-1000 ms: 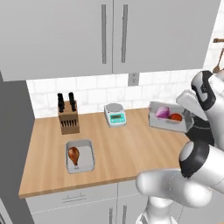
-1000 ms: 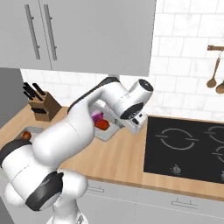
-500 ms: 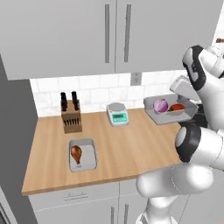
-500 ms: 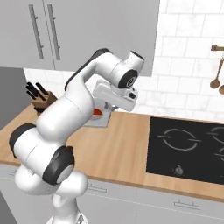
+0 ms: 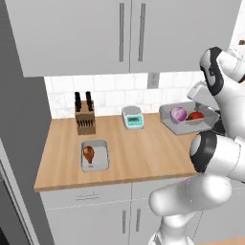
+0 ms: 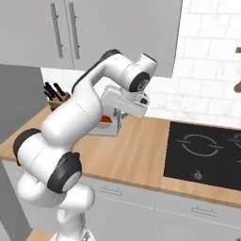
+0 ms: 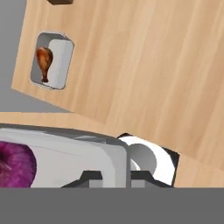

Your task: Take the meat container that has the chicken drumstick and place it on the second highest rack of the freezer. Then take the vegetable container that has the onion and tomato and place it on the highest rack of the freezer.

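— Where is the vegetable container (image 5: pixel 189 119) found?
— It is seen raised clear of the bench (image 5: pixel 139 153) at its right end, with the pink-purple onion (image 5: pixel 178 114) and the red tomato (image 5: pixel 196 115) lying side by side inside it. In the hand view its grey rim (image 7: pixel 111 155) is shown right at the fingers (image 7: pixel 92 176), the onion (image 7: pixel 15 164) just inside.

— How are the fingers set?
— They are drawn almost fully together, and the container's rim is pinched between them. In the right base view the gripper (image 6: pixel 123 113) is seen just beside the tray, whose tomato (image 6: pixel 106 119) is partly covered by the arm.

— And the meat container (image 5: pixel 94 155)?
— It is left flat on the bench, near the front edge, with the chicken drumstick (image 5: pixel 89 153) lying in it. A knife block (image 5: pixel 84 118) is placed behind it against the tiled wall, and a small kitchen scale (image 5: pixel 132 116) stands between the block and the lifted tray. A black hob (image 6: pixel 207 153) is set into the bench to the right.
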Tool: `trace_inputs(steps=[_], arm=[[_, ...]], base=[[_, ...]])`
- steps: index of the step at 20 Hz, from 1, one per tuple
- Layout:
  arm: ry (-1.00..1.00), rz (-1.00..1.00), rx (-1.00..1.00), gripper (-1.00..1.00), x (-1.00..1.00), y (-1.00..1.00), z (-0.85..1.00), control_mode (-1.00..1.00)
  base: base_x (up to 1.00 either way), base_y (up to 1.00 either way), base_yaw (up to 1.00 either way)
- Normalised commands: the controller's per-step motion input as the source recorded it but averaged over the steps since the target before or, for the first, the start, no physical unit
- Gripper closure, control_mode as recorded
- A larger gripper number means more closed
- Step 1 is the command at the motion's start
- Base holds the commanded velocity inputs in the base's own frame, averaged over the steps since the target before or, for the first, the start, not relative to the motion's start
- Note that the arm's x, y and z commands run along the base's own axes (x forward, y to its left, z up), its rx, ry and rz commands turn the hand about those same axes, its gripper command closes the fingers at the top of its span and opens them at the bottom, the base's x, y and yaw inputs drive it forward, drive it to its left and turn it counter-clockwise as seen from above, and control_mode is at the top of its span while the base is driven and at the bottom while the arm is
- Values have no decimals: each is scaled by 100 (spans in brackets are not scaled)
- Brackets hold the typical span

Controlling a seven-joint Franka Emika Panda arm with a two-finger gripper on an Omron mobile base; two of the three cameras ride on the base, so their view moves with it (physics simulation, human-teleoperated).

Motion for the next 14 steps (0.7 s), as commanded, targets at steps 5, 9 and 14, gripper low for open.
trace_inputs(steps=[5, 9, 14], arm=[[0, 0, 0, 100, 0, 0, 0, 100], [0, 0, 0, 100, 0, 0, 0, 100], [0, 0, 0, 100, 0, 0, 0, 100]], base=[[-6, 0, 46], [7, -1, 91], [5, 0, 100]])
